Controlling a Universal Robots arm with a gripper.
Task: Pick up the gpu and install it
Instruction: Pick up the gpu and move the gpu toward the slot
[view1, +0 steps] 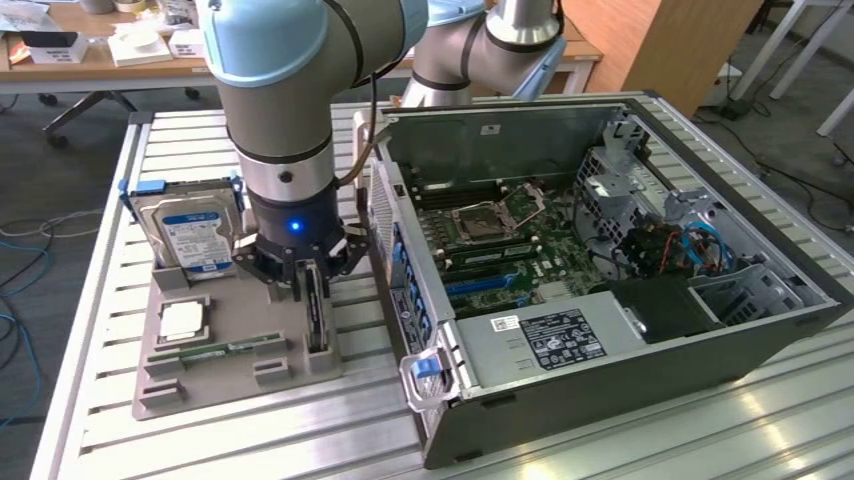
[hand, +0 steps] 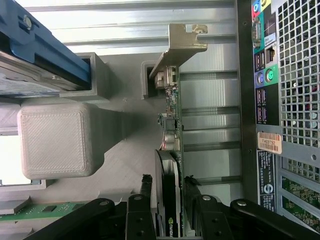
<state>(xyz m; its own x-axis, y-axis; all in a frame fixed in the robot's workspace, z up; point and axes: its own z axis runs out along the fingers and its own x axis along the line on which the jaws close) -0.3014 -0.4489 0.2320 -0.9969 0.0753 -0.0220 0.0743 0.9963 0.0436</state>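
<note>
Jaws stand open astride the gpu (hand: 170, 150), one of the black fingers (hand: 136, 215) on each face of the card. In the wrist view a thin strip of grey shows between one finger and the card's black side, while the other finger sits tight against the circuit-board side; I cannot tell whether that one touches. Nothing is clamped yet.

The gpu (view1: 316, 310) stands on its long edge in a slot of the grey printed holder (view1: 227, 370), on the side of the holder closest to the computer case (view1: 641, 330). Its silver bracket (hand: 182, 42) is at the end away from the fingers, just beside a small grey block of the holder (hand: 115, 150).

On the same holder, a hard drive (view1: 194, 235) with a blue-white label stands upright in a blue carrier at the far end, a square processor (view1: 183, 322) lies flat in the middle, and a slim green memory stick (view1: 220, 351) lies near the front edge.

The case lies open on its side at the exterior view's right of the holder, its motherboard (view1: 521, 240) exposed and its rear port panel (hand: 265, 75) facing the holder. Both rest on a slotted aluminium surface (view1: 667, 440). The robot arm (view1: 274, 100) comes straight down over the holder.
</note>
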